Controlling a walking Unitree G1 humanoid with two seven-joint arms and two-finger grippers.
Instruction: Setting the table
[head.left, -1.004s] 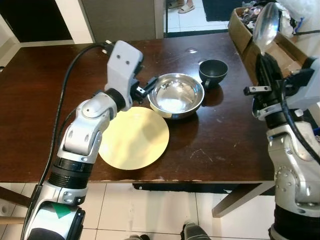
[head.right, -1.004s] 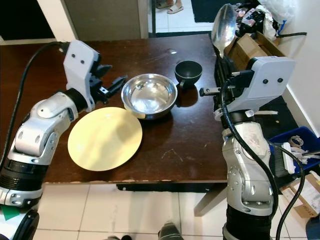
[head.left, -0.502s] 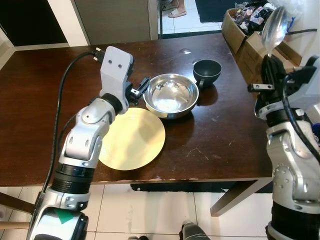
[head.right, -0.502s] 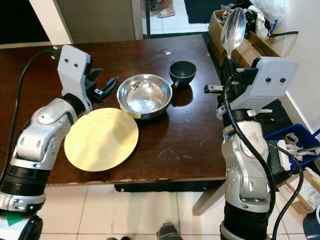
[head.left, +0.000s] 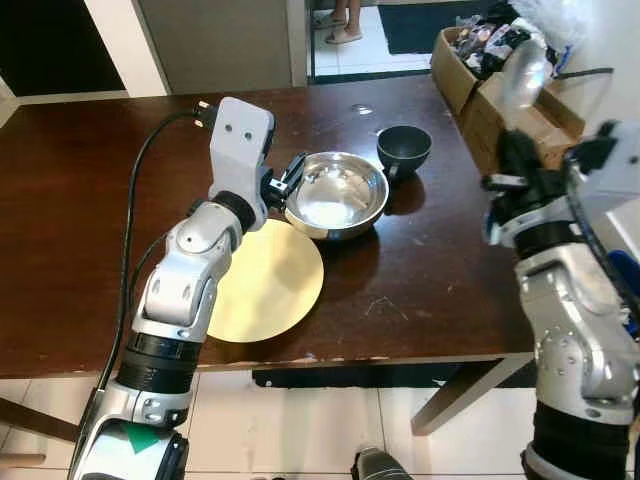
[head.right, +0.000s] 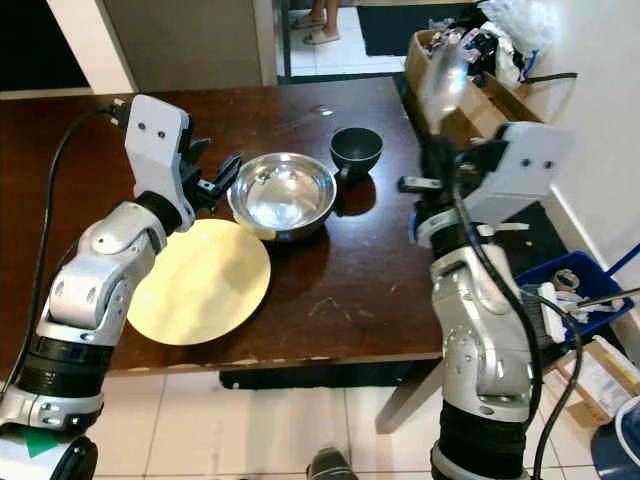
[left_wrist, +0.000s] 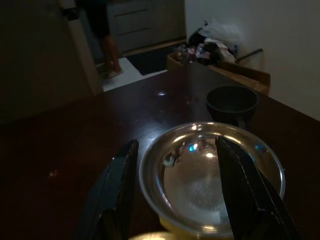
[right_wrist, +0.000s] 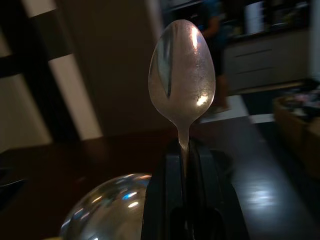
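Now the right tool (head.right: 437, 150), clamped on a spoon (right_wrist: 182, 70) held upright beside the bench (head.left: 60, 200), should lower it gently near the plate (head.left: 265, 280) (left tool (left_wrist: 175, 165) gapes wide beside the bowl (head.left: 335, 195)).

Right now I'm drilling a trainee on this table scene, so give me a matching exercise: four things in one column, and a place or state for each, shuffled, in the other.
1. spoon
2. steel bowl
3. yellow plate
4. dark cup

a. nearest the table's front edge
b. held upright above the table's right side
c. between the plate and the cup
d. beyond the bowl, toward the far right corner

Pairs: 1-b, 2-c, 3-a, 4-d
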